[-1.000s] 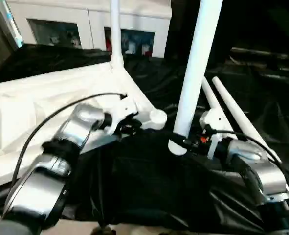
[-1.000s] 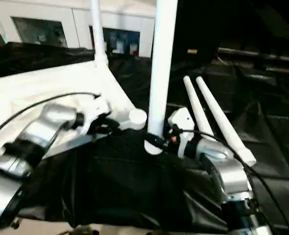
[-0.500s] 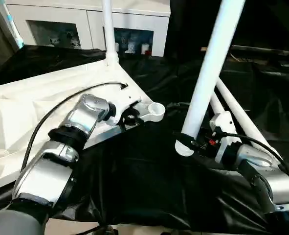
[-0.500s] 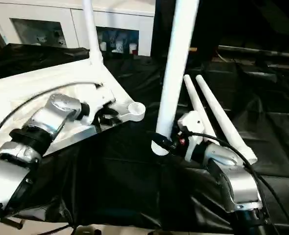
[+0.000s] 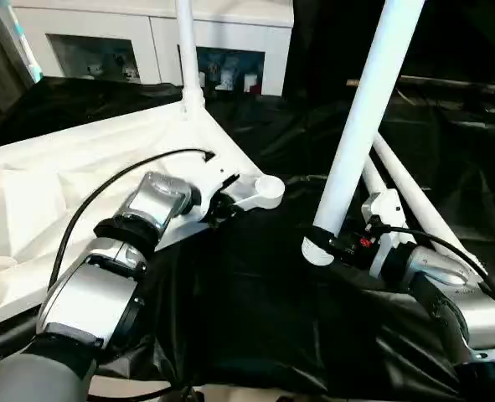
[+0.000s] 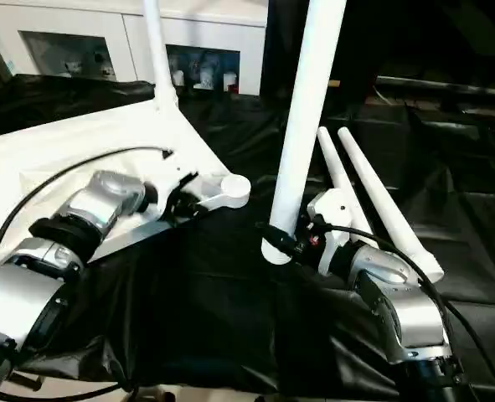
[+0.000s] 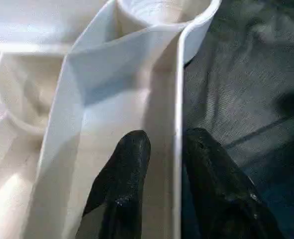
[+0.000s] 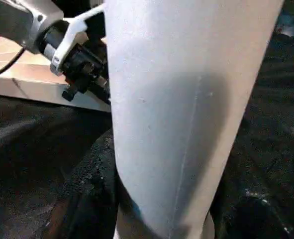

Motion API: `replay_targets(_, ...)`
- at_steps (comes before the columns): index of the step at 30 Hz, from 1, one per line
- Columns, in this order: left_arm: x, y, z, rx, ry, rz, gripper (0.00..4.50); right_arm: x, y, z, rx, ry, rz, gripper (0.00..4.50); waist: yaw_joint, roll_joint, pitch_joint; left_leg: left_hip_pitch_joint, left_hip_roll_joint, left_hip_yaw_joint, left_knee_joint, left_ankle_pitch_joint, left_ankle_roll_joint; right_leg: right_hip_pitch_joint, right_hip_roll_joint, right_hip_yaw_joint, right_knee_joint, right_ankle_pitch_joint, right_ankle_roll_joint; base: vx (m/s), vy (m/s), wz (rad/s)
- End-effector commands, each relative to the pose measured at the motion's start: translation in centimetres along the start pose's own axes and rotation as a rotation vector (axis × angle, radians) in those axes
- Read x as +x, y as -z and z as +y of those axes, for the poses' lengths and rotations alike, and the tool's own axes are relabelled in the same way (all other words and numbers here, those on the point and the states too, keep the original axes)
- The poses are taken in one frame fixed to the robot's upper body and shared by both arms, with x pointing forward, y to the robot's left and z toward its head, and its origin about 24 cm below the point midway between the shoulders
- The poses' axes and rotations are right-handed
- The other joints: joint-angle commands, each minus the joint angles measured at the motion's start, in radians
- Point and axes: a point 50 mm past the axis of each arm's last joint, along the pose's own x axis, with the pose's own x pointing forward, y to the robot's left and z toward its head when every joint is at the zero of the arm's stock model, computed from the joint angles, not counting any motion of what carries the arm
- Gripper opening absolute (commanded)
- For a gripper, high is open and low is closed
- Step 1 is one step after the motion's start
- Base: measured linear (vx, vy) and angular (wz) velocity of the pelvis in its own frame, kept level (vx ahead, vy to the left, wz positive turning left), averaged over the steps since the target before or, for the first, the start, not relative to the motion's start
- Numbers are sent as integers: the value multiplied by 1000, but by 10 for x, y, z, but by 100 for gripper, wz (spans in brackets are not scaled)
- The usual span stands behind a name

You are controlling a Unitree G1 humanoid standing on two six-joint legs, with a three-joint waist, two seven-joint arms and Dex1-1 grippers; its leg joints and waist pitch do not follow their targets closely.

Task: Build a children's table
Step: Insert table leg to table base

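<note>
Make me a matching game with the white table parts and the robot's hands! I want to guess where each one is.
Things:
1. leg in the right gripper
2. two spare legs
3. leg at the far corner
4. left gripper

Places or states:
A. lying flat on the black cloth
B. closing on the tabletop's rim near an empty round socket
C. held tilted above the cloth, wide end down
D. standing upright, already plugged into the tabletop

Pairs: 1-C, 2-A, 3-D, 4-B
</note>
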Motion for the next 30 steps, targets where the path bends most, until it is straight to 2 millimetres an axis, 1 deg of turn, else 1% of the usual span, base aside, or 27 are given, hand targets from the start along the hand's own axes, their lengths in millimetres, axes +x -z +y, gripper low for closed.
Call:
replay_targets(1, -4, -6, 5, 29, -26, 2, 107, -3, -6, 0, -27, 7, -10, 191, 3, 8, -74, 0, 54, -24, -73, -76, 55, 73, -96, 56, -78, -2, -262, 0, 0, 0)
replay_targets(2, -4, -6, 5, 26, -25, 0, 107, -3, -6, 0, -27, 7, -10, 191, 3, 5, -73, -1, 54, -24, -74, -75, 57, 73, -96, 56, -79, -2, -262, 0, 0, 0)
replay_targets(3, -5, -6, 6, 23, -24, -1, 107, -3, -6, 0, -27, 6, -9, 191, 4, 7, -73, -1, 53, -24, -73, -72, 57, 74, -97, 56, -78, 1, -263, 0, 0, 0)
replay_targets(4, -6, -5, 6, 31, -22, 7, 69, -3, -6, 1, -27, 5, -10, 191, 3, 6, -73, -2, 53, -24, -73, -70, 58, 74, -97, 56, -78, 6, -264, 0, 0, 0)
replay_targets(7, -8, -2, 8, 40, -11, 16, 63, -2, -6, 1, -27, 2, -11, 191, 2, 6, -72, -2, 54, -24, -74, -76, 57, 73, -98, 56, -80, -7, -263, 0, 0, 0)
replay_targets(9, -9, 0, 8, 38, 7, 9, 36, -1, -6, 1, -28, 0, -12, 191, 2, 6, -71, -1, 54, -24, -75, -82, 55, 73, -99, 56, -81, -25, -260, 0, 0, 0)
replay_targets(10, -9, 0, 7, 35, 17, 0, 24, -1, -7, 0, -29, -1, -13, 191, 1, 3, -71, -1, 54, -24, -76, -84, 54, 72, -98, 56, -82, -33, -257, 0, 0, 0)
replay_targets(12, -10, 1, 8, 28, 19, -3, 21, -1, -7, 0, -29, -2, -13, 191, 1, 5, -71, 0, 55, -23, -75, -83, 53, 71, -99, 57, -81, -29, -260, 0, 0, 0)
replay_targets(14, -11, 4, 7, 5, 46, -27, 9, 0, -7, 0, -29, -6, -13, 191, 1, -2, -71, -1, 54, -23, -75, -77, 56, 73, -99, 57, -80, -24, -260, 0, 0, 0)
replay_targets(16, -12, 5, 6, 14, 67, -49, 9, 0, -7, 0, -29, -9, -14, 191, 1, 2, -71, -3, 55, -24, -76, -69, 59, 72, -100, 57, -79, -17, -262, 0, 0, 0)
replay_targets(18, -13, 8, 5, 3, 96, -65, 9, 1, -8, 0, -28, -12, -16, 191, -1, 2, -72, -3, 55, -24, -76, -63, 61, 74, -100, 56, -77, -3, -263, 0, 0, 0)
replay_targets(19, -16, 12, 1, 34, 167, -96, 9, 2, -9, 1, -24, -18, -23, 191, -3, 3, -73, -3, 56, -23, -76, -50, 66, 73, -100, 56, -74, 23, -268, 0, 0, 0)
replay_targets(21, -17, 14, -1, 41, 187, -100, 9, 2, -9, 1, -24, -18, -23, 191, -3, 5, -73, 0, 57, -21, -77, -49, 71, 70, -100, 55, -75, 29, -271, 0, 0, 0)
replay_targets(22, -23, 23, -9, 82, 303, -118, 9, 4, -10, 1, -23, -23, -24, 191, -3, 0, -72, 1, 59, -22, -79, -50, 71, 71, -102, 56, -75, 24, -272, 0, 0, 0)
replay_targets(23, -24, 25, -11, 90, 327, -123, 9, 5, -10, 1, -23, -24, -23, 191, -8, 1, -72, -5, 59, -21, -82, -43, 70, 73, -101, 56, -73, 17, -269, 0, 0, 0)
replay_targets(24, -26, 28, -14, 101, 360, -130, 9, 5, -10, 1, -24, -25, -22, 191, -5, 6, -74, 1, 62, -20, -80, -49, 66, 70, -106, 57, -74, 4, -267, 0, 0, 0)
replay_targets(25, -29, 33, -18, 115, 396, -122, 9, 7, -10, 1, -27, -22, -23, 191, -8, -8, -74, -1, 59, -16, -81, -43, 70, 71, -101, 58, -75, 4, -263, 0, 0, 0)
replay_targets(26, -29, 33, -18, 115, 396, -122, 9, 7, -10, 1, -27, -22, -23, 191, -4, 3, -72, 3, 63, -16, -83, -41, 69, 65, -102, 58, -74, -4, -263, 0, 0, 0)
replay_targets(27, -31, 38, -21, 137, 401, -115, 9, 11, -12, -2, -21, -4, -33, 191, 1, 8, -74, 8, 67, -17, -82, -48, 63, 62, -105, 58, -72, -11, -266, 0, 0, 0)
replay_targets(28, -32, 44, -24, 170, 378, -102, 9, 17, -14, -4, -13, 12, -45, 191, -3, -8, -71, 4, 65, -14, -85, -49, 66, 61, -101, 57, -75, -20, -264, 0, 0, 0)
replay_targets(29, -32, 44, -24, 170, 378, -102, 9, 17, -14, -4, -13, 12, -45, 191, -3, -1, -69, 3, 65, -17, -88, -64, 55, 61, -104, 55, -75, -66, -257, 0, 0, 0)
replay_targets(30, -33, 45, -24, 175, 374, -103, 9, 19, -15, -3, -14, 6, -45, 191, 0, 2, -67, 10, 63, -12, -86, -84, 48, 55, -101, 57, -83, -112, -243, 0, 0, 0)
